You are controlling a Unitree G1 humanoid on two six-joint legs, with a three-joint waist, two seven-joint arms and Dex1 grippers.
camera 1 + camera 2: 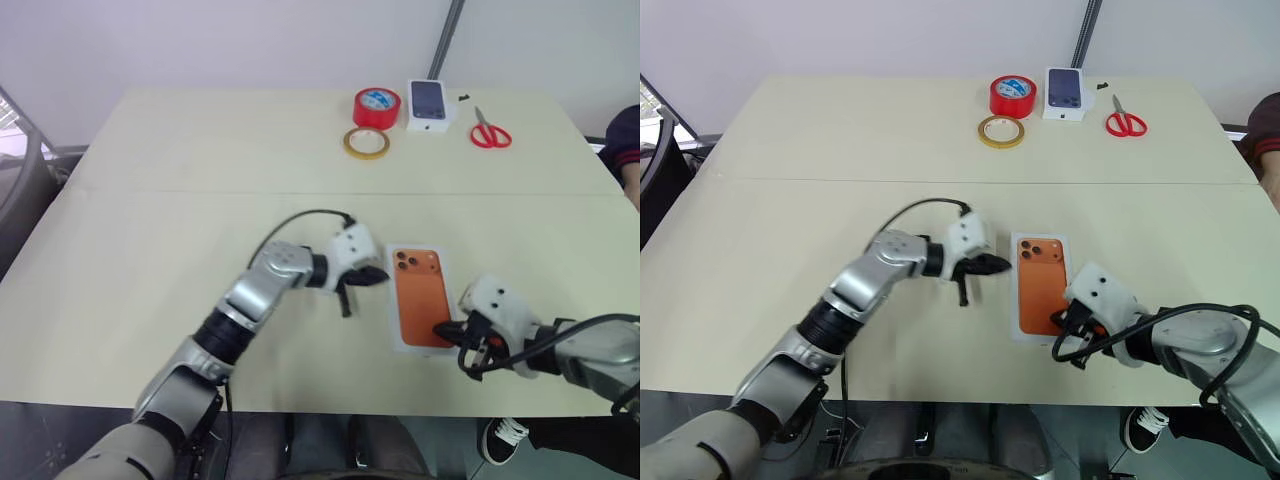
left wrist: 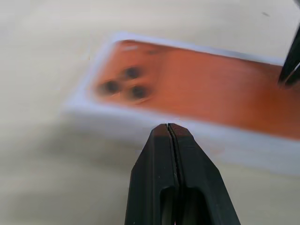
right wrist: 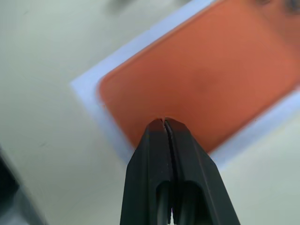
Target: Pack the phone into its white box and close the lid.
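Left gripper point(image 1: 372, 275): fingers pressed together, nothing held, placed just beside the white box point(image 1: 394, 336) on its left. Phone point(image 1: 418, 298): orange, laid back-up inside the white box on the table point(image 1: 150, 200), lenses at the far end. Right gripper point(image 1: 452, 329): fingers together, tips over the phone's near right corner. At the far edge are seen yellow tape point(image 1: 367, 143), red tape point(image 1: 377, 107), a small box printed with a phone picture point(image 1: 429, 104), and scissors point(image 1: 489, 131). No writing can be read.

Both grippers point(image 1: 378, 275) point(image 1: 447, 328) flank phone point(image 1: 419, 296) — crowded.
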